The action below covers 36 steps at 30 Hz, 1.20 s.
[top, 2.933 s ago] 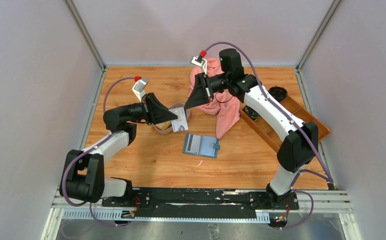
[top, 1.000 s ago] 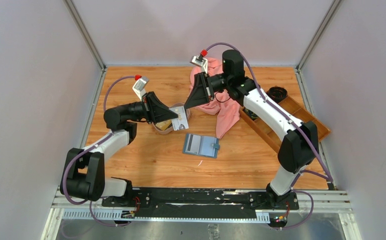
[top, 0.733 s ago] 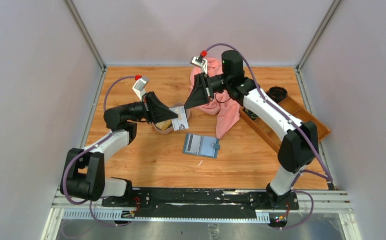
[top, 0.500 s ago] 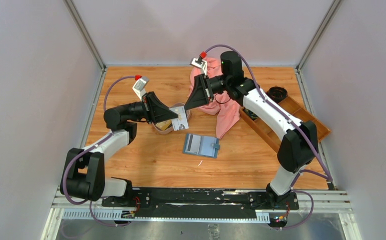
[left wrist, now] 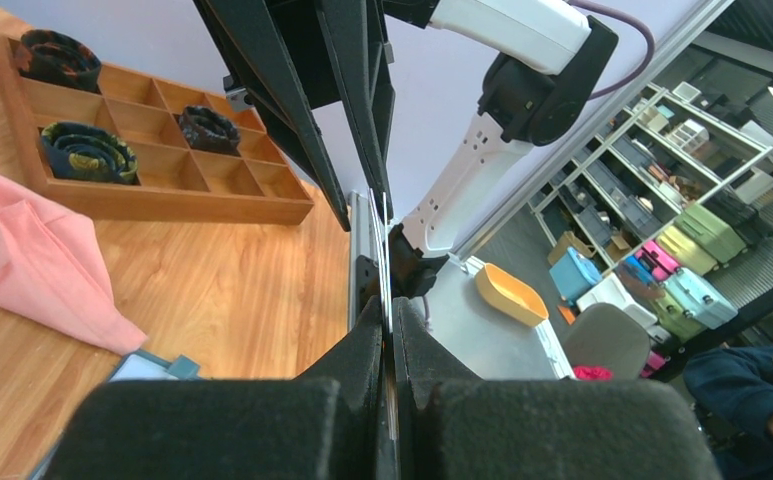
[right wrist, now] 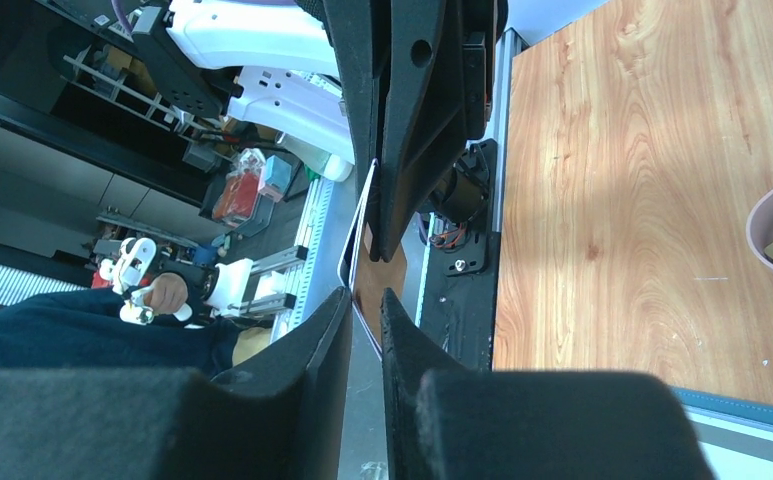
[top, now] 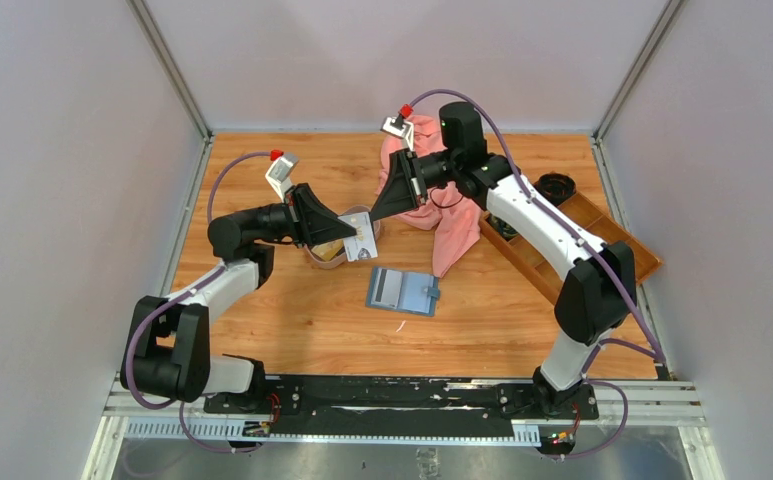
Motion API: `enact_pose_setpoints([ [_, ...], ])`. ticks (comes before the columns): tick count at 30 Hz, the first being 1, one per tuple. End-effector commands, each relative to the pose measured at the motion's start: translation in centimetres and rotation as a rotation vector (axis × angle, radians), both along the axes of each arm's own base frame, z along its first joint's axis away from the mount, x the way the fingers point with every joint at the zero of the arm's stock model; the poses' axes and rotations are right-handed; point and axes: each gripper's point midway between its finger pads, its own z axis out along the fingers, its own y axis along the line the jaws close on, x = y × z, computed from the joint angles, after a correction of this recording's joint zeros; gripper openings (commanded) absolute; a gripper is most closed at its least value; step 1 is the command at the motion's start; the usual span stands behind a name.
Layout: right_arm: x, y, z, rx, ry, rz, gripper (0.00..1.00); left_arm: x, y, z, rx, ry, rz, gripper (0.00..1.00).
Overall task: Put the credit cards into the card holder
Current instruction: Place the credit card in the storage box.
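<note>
My left gripper point(top: 348, 238) is shut on a pale grey-white credit card point(top: 362, 240) and holds it on edge above the oval beige tray point(top: 322, 261). In the left wrist view the card point(left wrist: 385, 250) shows edge-on between the shut pads of the left gripper point(left wrist: 386, 322). My right gripper point(top: 373, 213) is at the card's far edge. Its jaws stand narrowly apart with the card point(right wrist: 366, 262) slanting between them in the right wrist view point(right wrist: 365, 300). The teal card holder point(top: 400, 289) lies open on the table below. A yellowish card point(top: 331, 248) lies in the tray.
A pink cloth point(top: 452, 225) lies behind the card holder. A brown wooden compartment tray point(top: 562, 250) with dark rolled items stands at the right. It also shows in the left wrist view point(left wrist: 152, 170).
Both grippers stay almost still around the pale card. The right arm's wrist has shifted very slightly.
</note>
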Motion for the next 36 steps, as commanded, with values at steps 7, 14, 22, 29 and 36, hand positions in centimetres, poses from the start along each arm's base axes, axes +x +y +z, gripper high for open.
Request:
enact_pose_setpoints([
  [7, 0.9, 1.0, -1.2, -0.032, -0.008, -0.027, 0.18, -0.8, 0.0, 1.7, -0.015, -0.098, -0.008, 0.0],
  [14, 1.3, 1.5, -2.0, -0.049, -0.017, -0.036, 0.16, -0.1, -0.1, 2.0, -0.016, -0.099, -0.009, 0.0],
  [22, 2.1, 2.0, -2.3, -0.066, -0.049, -0.048, 0.16, 1.3, -0.4, 1.7, -0.015, -0.073, -0.01, 0.0],
  [29, 3.1, 2.6, -3.3, -0.081, -0.033, -0.04, 0.01, 3.5, -0.7, 0.6, -0.016, -0.032, 0.007, 0.0],
  [36, 7.4, 3.8, -5.8, -0.102, -0.027, -0.081, 0.0, 8.6, 0.8, -2.7, 0.021, 0.031, 0.068, 0.0],
])
